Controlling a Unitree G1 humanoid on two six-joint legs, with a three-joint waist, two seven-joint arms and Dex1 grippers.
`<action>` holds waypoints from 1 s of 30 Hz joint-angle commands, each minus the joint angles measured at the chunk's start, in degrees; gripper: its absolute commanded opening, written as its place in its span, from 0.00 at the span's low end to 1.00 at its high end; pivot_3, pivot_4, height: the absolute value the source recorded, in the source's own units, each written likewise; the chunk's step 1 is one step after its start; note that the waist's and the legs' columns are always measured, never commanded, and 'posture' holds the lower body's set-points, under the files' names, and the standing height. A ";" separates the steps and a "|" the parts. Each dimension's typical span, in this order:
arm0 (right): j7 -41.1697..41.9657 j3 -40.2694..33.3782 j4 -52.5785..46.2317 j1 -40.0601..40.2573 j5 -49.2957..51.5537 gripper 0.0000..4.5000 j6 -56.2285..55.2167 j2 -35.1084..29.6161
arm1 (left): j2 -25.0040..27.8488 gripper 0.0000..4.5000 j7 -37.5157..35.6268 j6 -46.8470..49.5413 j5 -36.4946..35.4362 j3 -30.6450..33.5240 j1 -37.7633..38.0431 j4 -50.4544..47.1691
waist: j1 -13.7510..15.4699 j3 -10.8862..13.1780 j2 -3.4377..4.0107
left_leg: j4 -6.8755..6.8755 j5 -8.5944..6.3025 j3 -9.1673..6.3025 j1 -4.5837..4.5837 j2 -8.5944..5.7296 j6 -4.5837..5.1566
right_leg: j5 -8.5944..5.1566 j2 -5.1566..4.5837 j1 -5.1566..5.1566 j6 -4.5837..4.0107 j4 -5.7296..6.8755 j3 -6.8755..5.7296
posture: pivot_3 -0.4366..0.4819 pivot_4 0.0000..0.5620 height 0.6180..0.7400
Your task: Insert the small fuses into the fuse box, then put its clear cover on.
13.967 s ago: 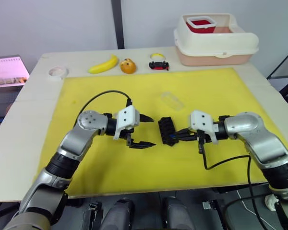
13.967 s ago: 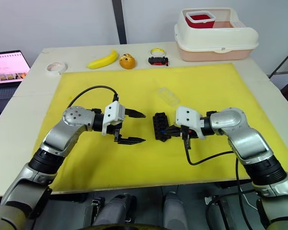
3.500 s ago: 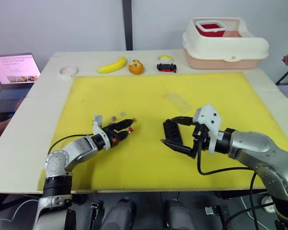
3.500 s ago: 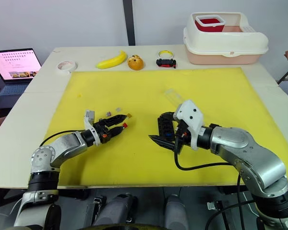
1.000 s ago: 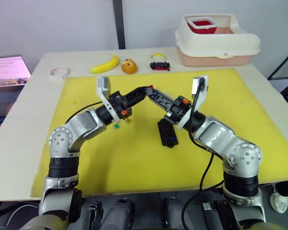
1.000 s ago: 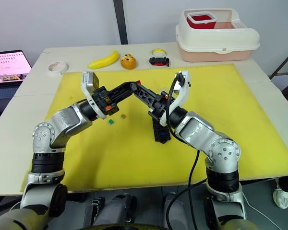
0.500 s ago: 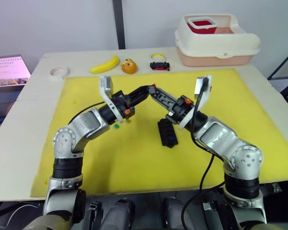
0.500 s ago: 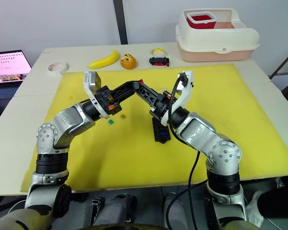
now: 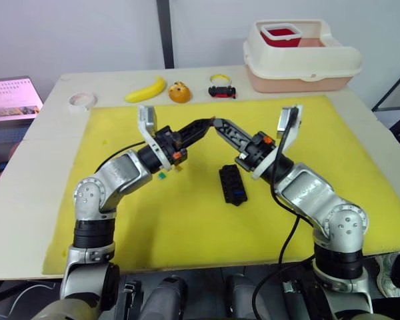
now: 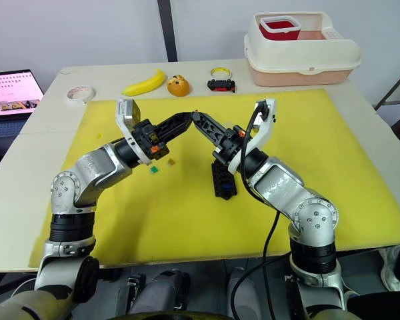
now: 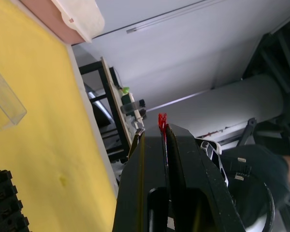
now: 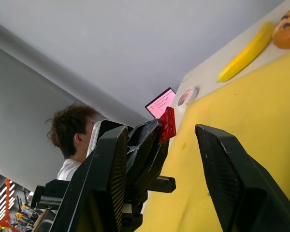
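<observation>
Red plastic marks the point everything turns on: a small red fuse sits pinched at the very tips of the left claw, whose two fingers are pressed together on it and raised above the yellow mat. The right claw meets it tip to tip in mid-air, its fingers spread apart with the fuse lying in the gap between them, just ahead of its tips and not yet gripped. My judgement is that a hand-over is in progress, and the right claw needs only to come forward a little and close.

Below the two claws, nearer the right arm, the fuse box lies flat on the mat, its long axis running away from the robot; something blue shows on its top. A green fuse and an olive-yellow fuse lie loose on the mat, beside the left arm. The clear cover rests on the mat beyond the box.

No brand or label can be read; the laptop on the far left shows text too small to make out.
</observation>
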 commanded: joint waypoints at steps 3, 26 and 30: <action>0.09 -0.22 -2.23 -0.40 0.81 0.41 -1.11 -0.06 | 0.32 0.00 -0.56 0.32 -1.09 0.54 -0.78 -1.87 | 0.01 0.00 0.00 | 0.00 0.00 0.00 0.00 0.00 0.00 | 0.00 0.00 0.00 0.00 0.00 0.00 | 0.48 0.27 1.00; 0.27 0.53 -1.77 -1.12 0.67 0.01 -0.87 -0.27 | 1.18 0.00 -2.12 1.12 -1.09 -0.07 -0.63 -0.85 | 0.01 0.00 0.00 | -0.01 0.00 0.00 0.00 0.00 0.00 | 0.00 0.00 0.00 0.00 -0.01 0.00 | 0.48 0.27 1.00; 0.34 0.54 -2.07 -1.00 1.09 0.01 -0.79 -0.41 | 1.11 0.00 -2.13 1.16 -1.09 -0.18 -0.35 -1.01 | 0.01 0.00 0.00 | -0.01 0.00 0.00 0.00 0.00 0.00 | 0.00 0.00 0.00 0.00 -0.01 0.00 | 0.48 0.27 1.00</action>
